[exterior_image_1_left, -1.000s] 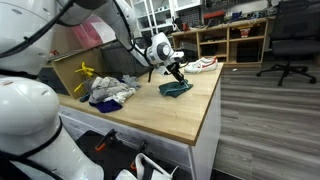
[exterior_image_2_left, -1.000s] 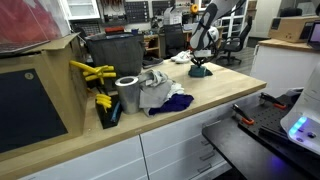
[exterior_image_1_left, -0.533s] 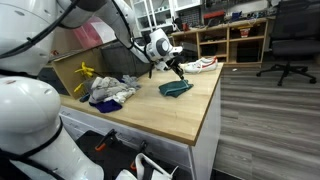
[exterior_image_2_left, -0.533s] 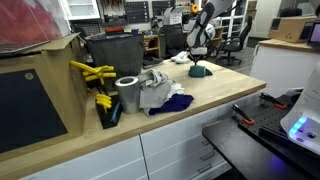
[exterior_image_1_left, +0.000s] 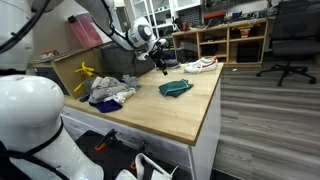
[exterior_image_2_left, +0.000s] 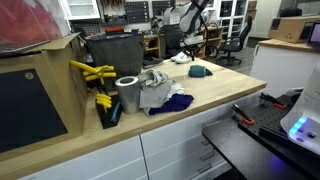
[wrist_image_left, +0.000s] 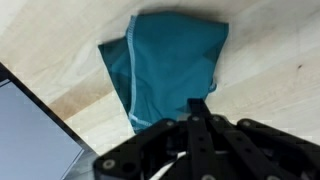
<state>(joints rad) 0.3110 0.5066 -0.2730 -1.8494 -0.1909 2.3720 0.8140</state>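
A folded teal cloth (exterior_image_1_left: 176, 88) lies flat on the wooden tabletop (exterior_image_1_left: 170, 115) near its far end; it also shows as the teal cloth (exterior_image_2_left: 200, 71) and, from above, as the teal cloth (wrist_image_left: 165, 62). My gripper (exterior_image_1_left: 163, 63) hangs in the air above and to one side of it, not touching it. In the wrist view the gripper (wrist_image_left: 198, 105) has its black fingers pressed together with nothing between them. The gripper (exterior_image_2_left: 190, 42) also stands well above the table.
A heap of grey, white and purple clothes (exterior_image_1_left: 110, 92) lies mid-table next to a metal can (exterior_image_2_left: 127, 93). Yellow tools (exterior_image_2_left: 92, 72) sit by a black bin (exterior_image_2_left: 120, 50). A white shoe (exterior_image_1_left: 203, 65) rests at the far edge. An office chair (exterior_image_1_left: 290, 40) stands on the floor.
The arm has risen and pulled back from the teal cloth, which stays lying on the table. The jaws have stayed shut.
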